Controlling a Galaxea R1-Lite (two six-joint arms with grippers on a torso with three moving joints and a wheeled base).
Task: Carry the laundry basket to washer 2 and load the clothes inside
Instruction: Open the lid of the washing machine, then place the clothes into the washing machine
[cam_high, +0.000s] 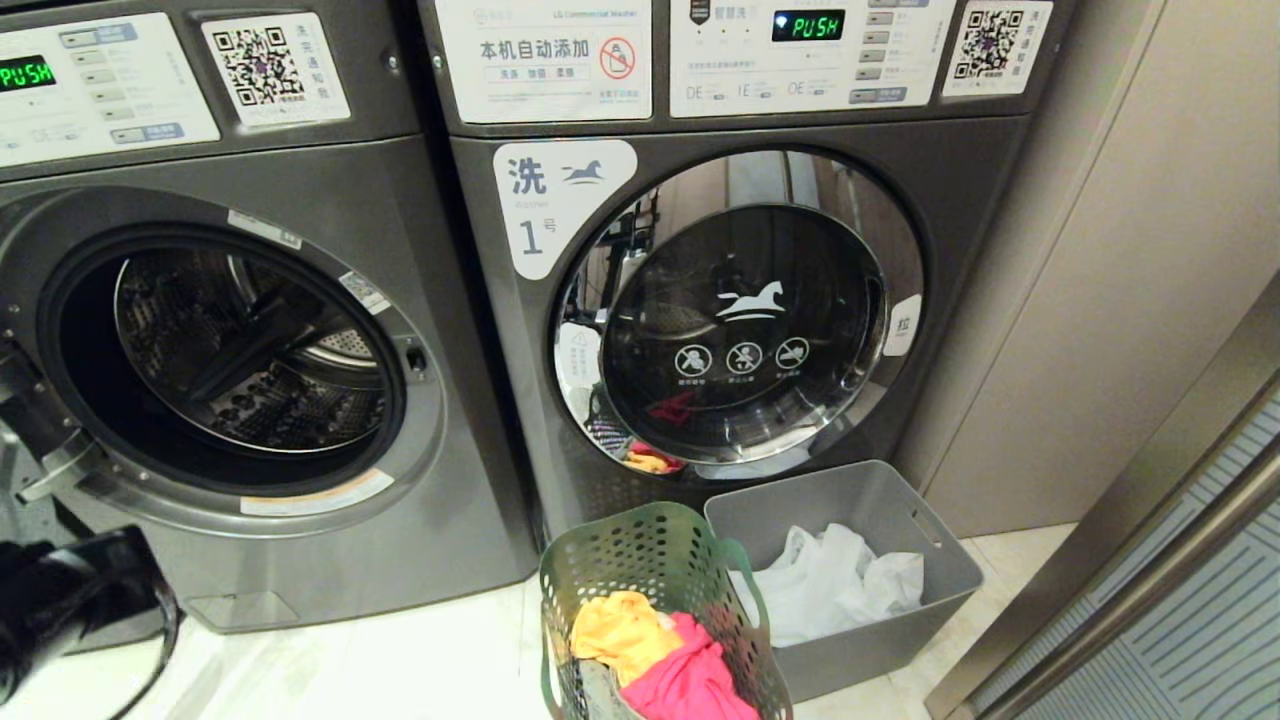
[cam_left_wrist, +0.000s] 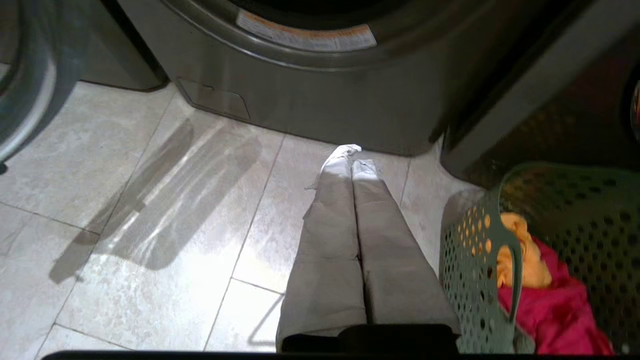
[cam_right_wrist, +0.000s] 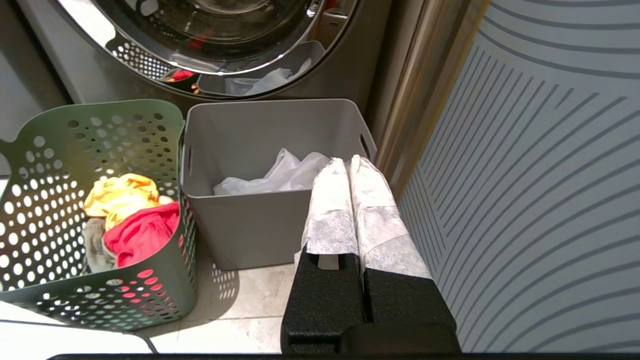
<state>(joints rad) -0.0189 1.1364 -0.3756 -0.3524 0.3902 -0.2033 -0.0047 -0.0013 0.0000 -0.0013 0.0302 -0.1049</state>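
We judge the laundry basket (cam_high: 660, 600) light but flexible, best lifted by its rim handle; both grippers, left gripper (cam_left_wrist: 351, 155) and right gripper (cam_right_wrist: 350, 165), are clenched empty.

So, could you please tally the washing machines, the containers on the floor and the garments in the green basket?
Washing machines: 2, one open, one shut.
Containers: 2, the green basket and the grey bin.
Garments: 3, yellow, red, grey.
Total: 7.
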